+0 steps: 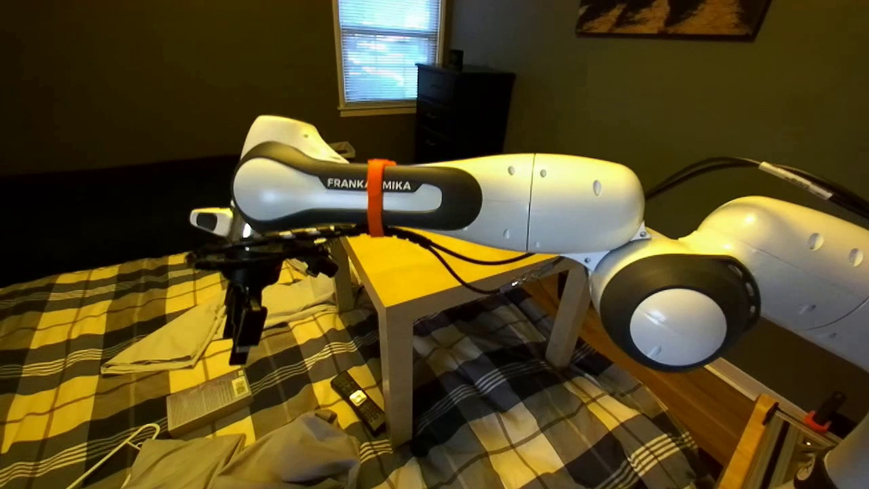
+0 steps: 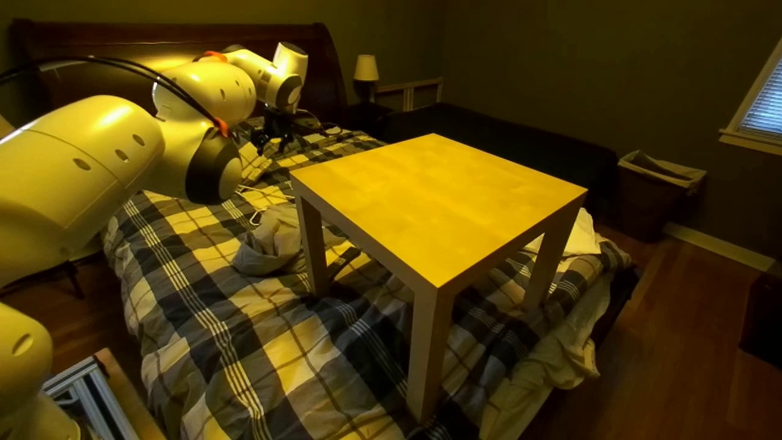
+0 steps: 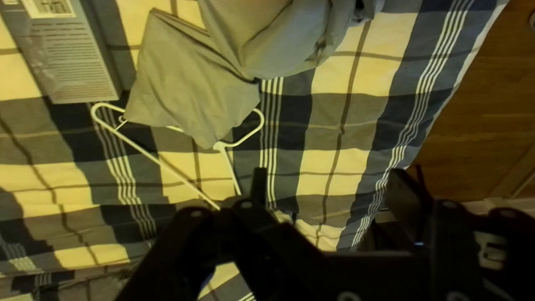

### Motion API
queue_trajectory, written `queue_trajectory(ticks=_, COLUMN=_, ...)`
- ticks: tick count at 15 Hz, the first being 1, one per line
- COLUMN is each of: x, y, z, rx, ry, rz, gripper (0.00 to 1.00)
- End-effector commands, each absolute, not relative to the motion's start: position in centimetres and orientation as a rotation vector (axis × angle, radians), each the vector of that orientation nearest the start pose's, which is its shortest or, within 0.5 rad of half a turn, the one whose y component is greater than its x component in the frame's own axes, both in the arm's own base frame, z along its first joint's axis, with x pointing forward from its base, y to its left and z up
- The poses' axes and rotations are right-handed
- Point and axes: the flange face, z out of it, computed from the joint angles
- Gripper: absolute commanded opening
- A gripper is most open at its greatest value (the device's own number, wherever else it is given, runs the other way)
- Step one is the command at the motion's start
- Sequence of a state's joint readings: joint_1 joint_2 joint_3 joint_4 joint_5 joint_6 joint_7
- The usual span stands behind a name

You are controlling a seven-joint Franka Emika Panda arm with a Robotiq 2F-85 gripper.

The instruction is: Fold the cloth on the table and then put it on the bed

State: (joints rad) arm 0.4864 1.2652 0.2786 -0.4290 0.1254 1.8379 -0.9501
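Observation:
My gripper (image 1: 243,343) is open and empty above the bed; it also shows in an exterior view (image 2: 273,146) and the wrist view (image 3: 328,173). A light cloth (image 1: 166,343) lies flat and folded-looking on the bed, partly hidden behind the gripper. A crumpled grey cloth (image 1: 292,456) lies nearer, also seen in an exterior view (image 2: 269,241) and the wrist view (image 3: 192,83). I cannot tell which is the task's cloth. The yellow-topped table (image 1: 434,268) stands on the plaid bed (image 1: 502,394); both also show in an exterior view, the table (image 2: 434,201) and bed (image 2: 244,348).
A white hanger (image 3: 167,167) lies partly under the grey cloth. A grey box (image 1: 207,402) and a black remote (image 1: 358,401) lie on the bed near a table leg. Pale fabric (image 2: 544,366) hangs at the bed's edge. A bin (image 2: 654,189) stands on the floor.

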Motion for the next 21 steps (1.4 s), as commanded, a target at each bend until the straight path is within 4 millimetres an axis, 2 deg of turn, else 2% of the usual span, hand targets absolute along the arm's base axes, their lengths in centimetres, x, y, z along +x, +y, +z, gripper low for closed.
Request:
queue_trajectory(ticks=1, x=69.2, y=43.2, z=39.1, rx=-2.119, ry=-1.832, rz=-0.411, gripper=1.00)
queue_trajectory(ticks=4, x=69.8, y=38.9, z=47.1, rx=-2.284, ry=-1.674, rz=-0.441, gripper=1.00)
queue_trajectory(ticks=7, x=69.8, y=32.6, z=54.2, rx=-2.454, ry=-1.500, rz=-0.410, gripper=1.00)
queue_trajectory(ticks=10, x=69.7, y=26.6, z=58.7, rx=-2.607, ry=-1.331, rz=-0.382, gripper=1.00)
queue_trajectory(ticks=14, x=69.5, y=19.9, z=62.0, rx=-2.786, ry=-1.084, rz=-0.328, gripper=1.00)
queue_trajectory(ticks=16, x=69.2, y=17.5, z=62.8, rx=-2.863, ry=-0.953, rz=-0.287, gripper=1.00)
queue_trajectory(ticks=21, x=68.8, y=13.3, z=62.4, rx=-3.025, ry=-0.638, rz=-0.126, gripper=1.00)
